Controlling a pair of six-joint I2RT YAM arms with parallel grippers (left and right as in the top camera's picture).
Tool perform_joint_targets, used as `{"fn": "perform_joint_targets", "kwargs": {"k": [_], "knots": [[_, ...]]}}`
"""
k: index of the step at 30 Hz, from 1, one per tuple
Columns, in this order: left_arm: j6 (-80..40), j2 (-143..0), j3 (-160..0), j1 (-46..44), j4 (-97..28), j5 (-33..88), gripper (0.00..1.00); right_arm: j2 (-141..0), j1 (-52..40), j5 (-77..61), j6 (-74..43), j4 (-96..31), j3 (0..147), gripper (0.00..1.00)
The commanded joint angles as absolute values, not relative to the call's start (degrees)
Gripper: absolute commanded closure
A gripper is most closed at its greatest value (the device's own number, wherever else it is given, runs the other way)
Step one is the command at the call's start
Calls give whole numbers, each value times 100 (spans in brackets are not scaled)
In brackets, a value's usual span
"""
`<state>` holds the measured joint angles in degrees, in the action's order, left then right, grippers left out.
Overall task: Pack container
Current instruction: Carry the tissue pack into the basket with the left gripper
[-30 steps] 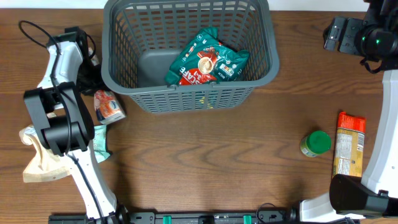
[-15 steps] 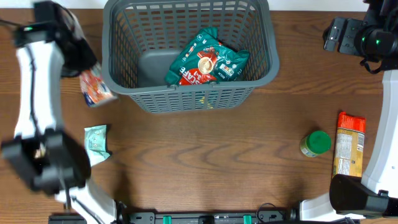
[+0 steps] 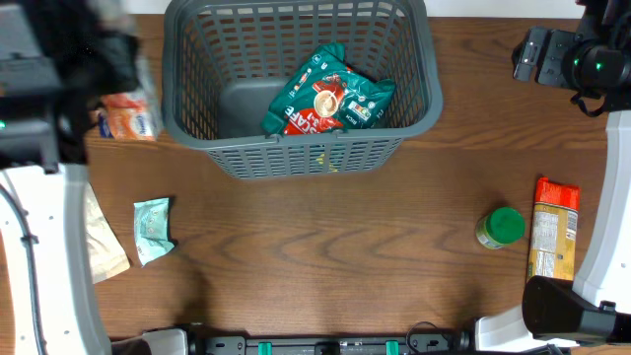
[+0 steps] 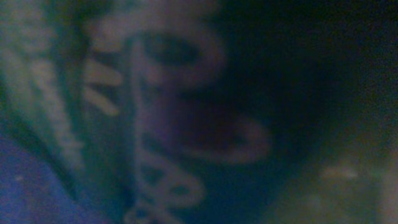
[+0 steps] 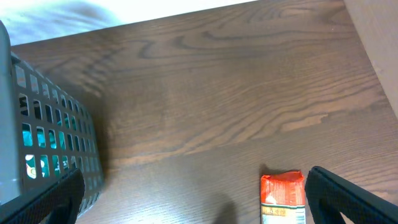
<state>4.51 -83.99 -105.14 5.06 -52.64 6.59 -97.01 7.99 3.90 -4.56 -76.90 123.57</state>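
Left tool [image 3: 126,97] pinching packet [image 3: 128,120], hanging just outside left wall of container [image 3: 296,156].
Container at rear edge of desk [image 3: 325,247], long axis left-right, lying rightward of packet. Left arm much nearer; right tool [image 3: 537,54] spread, idle near rear right corner.

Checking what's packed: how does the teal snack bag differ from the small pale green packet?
The teal snack bag lies inside the dark grey plastic basket; the small pale green packet lies on the wooden table. The bag is far larger than the packet. Both are soft pouches.
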Motion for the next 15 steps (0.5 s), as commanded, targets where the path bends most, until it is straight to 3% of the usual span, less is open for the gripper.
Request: {"fn": "perform_joint_targets", "kwargs": {"k": [1, 5, 15], "knots": [[3350, -8239, -10600, -336, -5201, 1140, 94, -9623, 819, 451, -419, -7693, 12348, 1], [5229, -8436, -10600, -1245, -5129, 1461, 94, -9623, 838, 460, -423, -7701, 12348, 1], [5614, -9686, -10600, -1750, -4847, 1459, 94, -9623, 1400, 1138, -1437, -7911, 12348, 1]]}}
